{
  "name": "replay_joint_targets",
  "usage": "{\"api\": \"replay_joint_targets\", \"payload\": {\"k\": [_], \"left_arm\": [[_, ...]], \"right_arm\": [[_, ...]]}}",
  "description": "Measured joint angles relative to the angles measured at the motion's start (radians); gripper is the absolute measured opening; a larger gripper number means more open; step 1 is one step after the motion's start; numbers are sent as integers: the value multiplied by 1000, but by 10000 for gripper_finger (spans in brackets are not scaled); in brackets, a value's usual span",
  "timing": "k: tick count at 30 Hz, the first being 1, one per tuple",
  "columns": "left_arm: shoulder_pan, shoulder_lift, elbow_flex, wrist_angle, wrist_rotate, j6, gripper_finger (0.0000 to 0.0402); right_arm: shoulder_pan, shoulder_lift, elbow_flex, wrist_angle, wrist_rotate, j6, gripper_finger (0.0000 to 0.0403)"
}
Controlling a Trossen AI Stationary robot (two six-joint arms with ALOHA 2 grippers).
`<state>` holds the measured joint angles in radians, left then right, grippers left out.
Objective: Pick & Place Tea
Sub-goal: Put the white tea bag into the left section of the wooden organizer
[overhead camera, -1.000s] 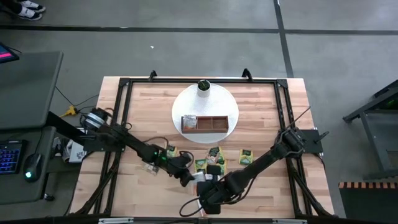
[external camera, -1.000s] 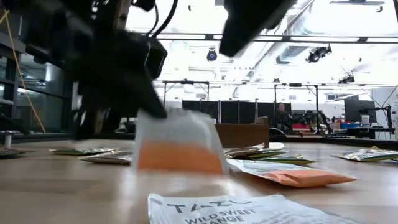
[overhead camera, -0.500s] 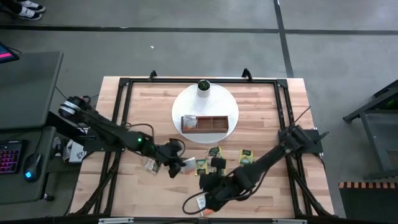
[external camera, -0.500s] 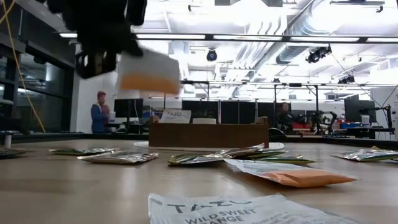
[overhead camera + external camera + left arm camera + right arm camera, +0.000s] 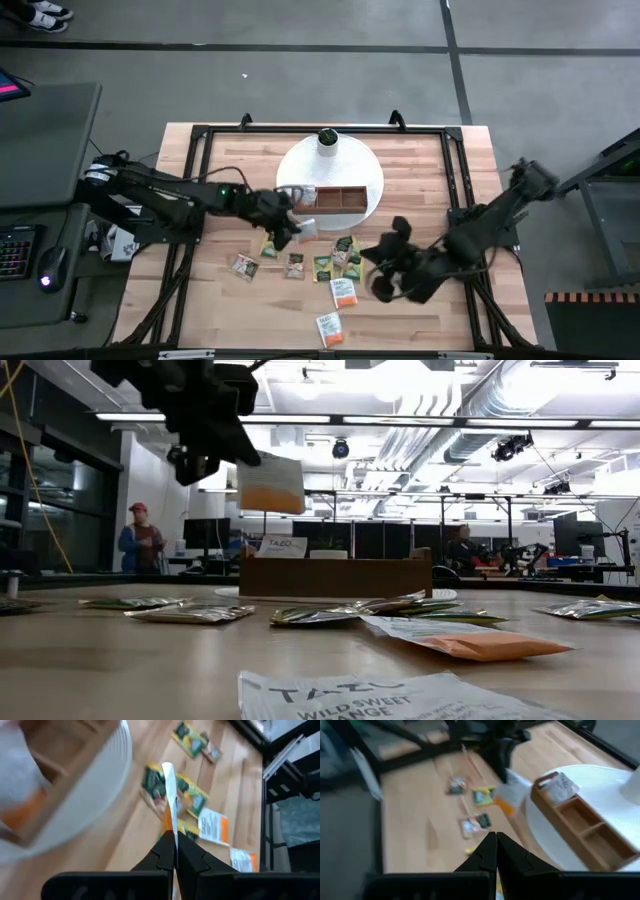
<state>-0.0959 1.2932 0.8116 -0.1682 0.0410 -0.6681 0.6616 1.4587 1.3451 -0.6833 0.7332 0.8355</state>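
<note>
The left gripper (image 5: pixel 296 228) has lifted clear of the desk (image 5: pixel 220 300) and now hangs just at the 7 o'clock edge of the wooden tray (image 5: pixel 340 200), its jaws clenched on 1 white-and-orange sachet (image 5: pixel 270 484). A second ago that sachet was down among the others at about 6 o'clock on the desk; in the low view it now rides well above the tray, held by its upper edge and hanging upright. The left wrist view shows it edge-on between the closed fingers (image 5: pixel 160 852).

The right gripper (image 5: pixel 392 262) has pulled back from the desk's middle toward 4 o'clock, jaws shut on nothing, leaving 2 orange-marked sachets (image 5: pixel 342 292) bare at 6 o'clock that its arm had covered.

The tray sits on a white round plate (image 5: pixel 372 170) at 12 o'clock; its left compartment already holds at least 1 pale sachet, while the other 2 look empty. The remaining tea (image 5: pixel 335 258) lies scattered flat below the plate.

So the pick looks done and the carry nearly so: what is left for this sachet is to line up over a compartment and release. Many sachets are still loose on the desk.
</note>
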Motion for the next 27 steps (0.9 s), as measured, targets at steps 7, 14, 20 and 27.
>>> {"api": "replay_joint_targets", "payload": {"k": [7, 14, 20, 27], "left_arm": [[122, 0, 0, -12, 36, 193, 0], [194, -11, 1, -21, 37, 324, 0], [242, -11, 1, -38, 40, 432, 0], [315, -11, 1, -52, 58, 531, 0]], "right_arm": [[2, -185, -289, 396, -7, -87, 0], [2, -225, -418, 612, -10, -139, 0], [1, -225, -445, 651, -36, -139, 0], [2, -225, -445, 651, -36, -146, 0]]}}
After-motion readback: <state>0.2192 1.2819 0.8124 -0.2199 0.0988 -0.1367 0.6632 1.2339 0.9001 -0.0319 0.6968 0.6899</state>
